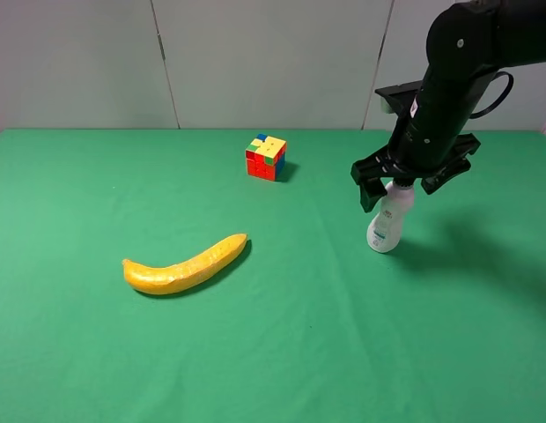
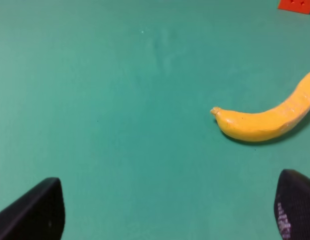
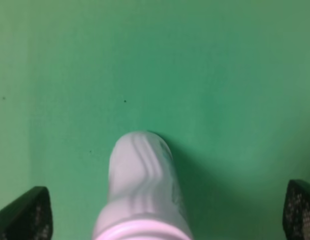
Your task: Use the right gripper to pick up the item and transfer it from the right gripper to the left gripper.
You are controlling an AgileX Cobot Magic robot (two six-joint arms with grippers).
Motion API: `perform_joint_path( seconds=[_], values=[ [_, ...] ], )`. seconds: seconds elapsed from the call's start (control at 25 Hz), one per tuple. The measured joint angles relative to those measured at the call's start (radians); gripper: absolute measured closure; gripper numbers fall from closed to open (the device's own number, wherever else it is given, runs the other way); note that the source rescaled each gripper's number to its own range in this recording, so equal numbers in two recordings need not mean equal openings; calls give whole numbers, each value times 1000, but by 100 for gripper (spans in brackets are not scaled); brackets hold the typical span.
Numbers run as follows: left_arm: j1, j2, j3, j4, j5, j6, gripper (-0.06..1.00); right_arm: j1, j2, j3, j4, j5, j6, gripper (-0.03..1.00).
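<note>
Nearest, on the green cloth [image 1: 79,352]: yellow banana [image 1: 185,269], lying flat left of centre, curved, its right end pointing farther back. Caught by the left wrist camera too, ahead of the left gripper [image 2: 165,220]. Fingers [image 2: 35,212] of that gripper spread wide, nothing between them but cloth; gripper itself out of sight in the high view.

Farther back and to the right: small white bottle [image 1: 389,222], standing on its base on the cloth, leaning slightly, well apart from the banana. Directly above it the right gripper [image 1: 403,187], pointing down, released, claws splayed either side of the bottle's top and not closed on it; cap hidden under the claw. Likewise in the right wrist view: bottle in the middle, fingertips [image 3: 25,215] far out on both sides.

Farthest, near the middle: multicoloured puzzle cube [image 1: 266,157], alone on the cloth.
</note>
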Motion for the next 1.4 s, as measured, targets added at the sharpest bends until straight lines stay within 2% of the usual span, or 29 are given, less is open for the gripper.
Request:
perform_joint_path(
  seconds=[0.8,0.84,0.88,0.92,1.0,1.04,1.4],
  values=[
    [0,0,0,0,0,0,16,0,23,0,-4,0,1,-3],
    [0,0,0,0,0,0,16,0,23,0,-5,0,1,3],
    [0,0,0,0,0,0,16,0,23,0,-5,0,1,16],
    [0,0,0,0,0,0,16,0,23,0,-5,0,1,40],
    [0,0,0,0,0,0,16,0,23,0,-1,1,6,97],
    [0,0,0,0,0,0,16,0,23,0,-6,5,4,93],
    [0,0,0,0,0,0,17,0,23,0,-12,8,4,94]
  ],
)
